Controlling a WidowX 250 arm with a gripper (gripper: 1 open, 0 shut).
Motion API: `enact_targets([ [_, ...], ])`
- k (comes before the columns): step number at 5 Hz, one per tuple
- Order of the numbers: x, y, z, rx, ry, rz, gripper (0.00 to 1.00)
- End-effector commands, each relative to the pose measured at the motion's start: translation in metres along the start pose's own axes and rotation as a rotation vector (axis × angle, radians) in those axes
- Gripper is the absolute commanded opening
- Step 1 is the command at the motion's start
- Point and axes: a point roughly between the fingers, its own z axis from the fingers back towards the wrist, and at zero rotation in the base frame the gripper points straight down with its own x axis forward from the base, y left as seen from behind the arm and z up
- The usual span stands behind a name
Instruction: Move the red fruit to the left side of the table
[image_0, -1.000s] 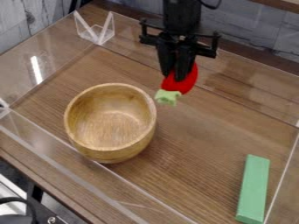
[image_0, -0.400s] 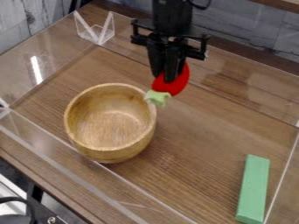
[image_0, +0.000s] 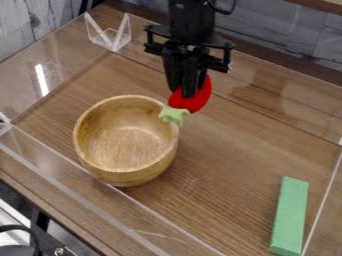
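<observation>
Since a second ago we record the pincer (image_0: 189, 88) and the red fruit (image_0: 191, 96) shifted left toward the wooden bowl (image_0: 126, 138). Pincer clamped on the fruit, held above the counter (image_0: 227, 175) at the bowl's far right rim. Green block (image_0: 289, 215) lies well right of the bowl.

Matte red fruit (image_0: 195, 95), wood-grain table (image_0: 227, 190) (clear acrylic walls (image_0: 60, 55)).

Counts on the table (image_0: 254, 140)
There was one red fruit (image_0: 195, 95), one wooden bowl (image_0: 124, 139) and one green block (image_0: 290, 215).
</observation>
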Motion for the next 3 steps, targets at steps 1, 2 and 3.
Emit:
enact_targets([
  [1,0.0005,-0.0002,0.0136,0.005,-0.057,-0.012,0.00],
  [2,-0.0008,-0.0007,0.0127,0.006,-0.061,-0.018,0.00],
  [3,-0.0014,-0.0012,0.0122,0.006,-0.065,-0.016,0.00],
])
